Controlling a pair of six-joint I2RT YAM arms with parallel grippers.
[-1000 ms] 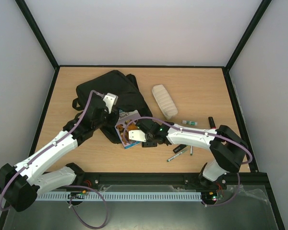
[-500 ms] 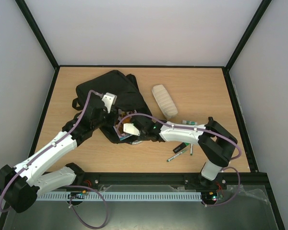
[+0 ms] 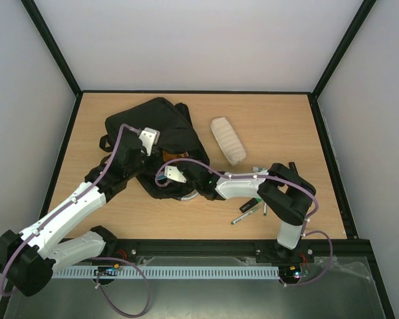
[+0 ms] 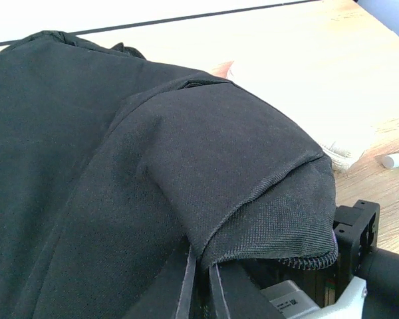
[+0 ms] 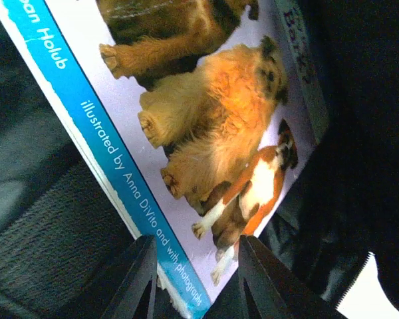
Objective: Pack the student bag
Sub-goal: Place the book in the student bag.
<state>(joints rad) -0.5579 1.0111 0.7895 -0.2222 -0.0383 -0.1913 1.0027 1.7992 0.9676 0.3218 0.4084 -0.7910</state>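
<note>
The wooden desk (image 3: 286, 119) carries everything, and the student bag (image 3: 156, 123) is by far the biggest thing on it, a black heap lying on the left half toward the back, its mouth facing the arms. The left hand (image 3: 148, 143) is at the near edge of the bag with its fingers (image 4: 186, 279) together, clamped on a fold of the black fabric and lifting it like a flap. The right hand (image 3: 169, 174) reaches across from the right into the opening under that flap; its fingers (image 5: 141, 272) stand apart, with the lower corner of a picture book (image 5: 186, 133) with dogs on the cover in the gap. A white ribbed pouch (image 3: 227, 140) lies just right of the bag. Some pens (image 3: 247, 212) lie near the front edge, and a small white tube (image 4: 396, 160) lies just right of the pouch.
</note>
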